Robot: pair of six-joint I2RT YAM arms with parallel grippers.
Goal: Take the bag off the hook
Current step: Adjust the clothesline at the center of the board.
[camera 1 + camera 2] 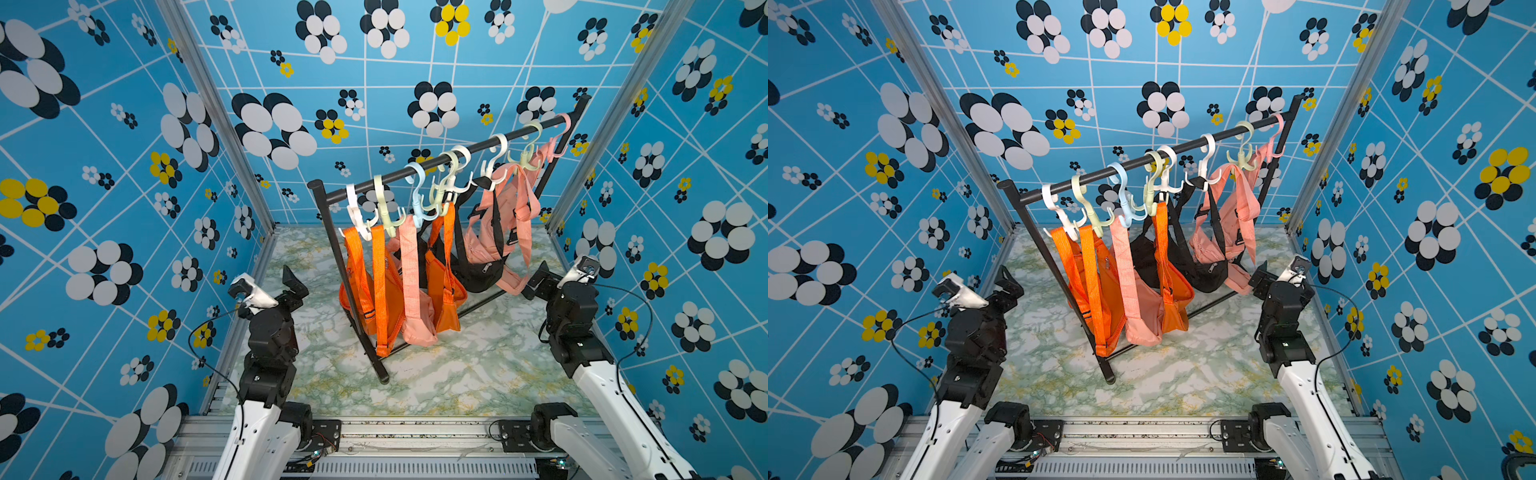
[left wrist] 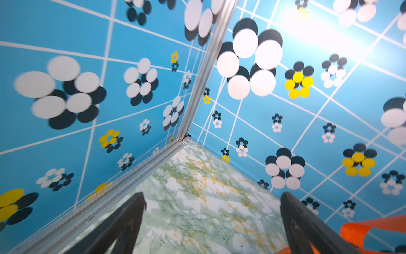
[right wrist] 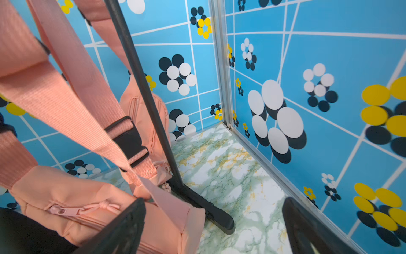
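Blue walls (image 1: 124,166) with white, black and yellow flowers are seen all around; a green and white marbled counter (image 1: 457,374) lies at the bottom middle of the frame. A black rack (image 1: 383,376) is stood on the counter in the middle, as seen in both top views. Coloured hooks (image 1: 356,208) are hung along its bar, and the bags (image 1: 415,324) are hung from the hooks; none has been taken off. An orange bag (image 1: 363,286) is hung at the lower left end of the bar; a black bag (image 1: 478,274) and a pink bag (image 1: 482,245) are hung toward the upper right end. The left fingers (image 2: 123,228) are spread wide and nothing is pinched; an orange strap (image 2: 373,227) is seen just beside one of them, at the lower right of the left wrist view. The right fingers (image 3: 123,228) are spread wide too and nothing is pinched; the pink bag is seen close by at the lower left of the right wrist view; whether it is touched cannot be told.
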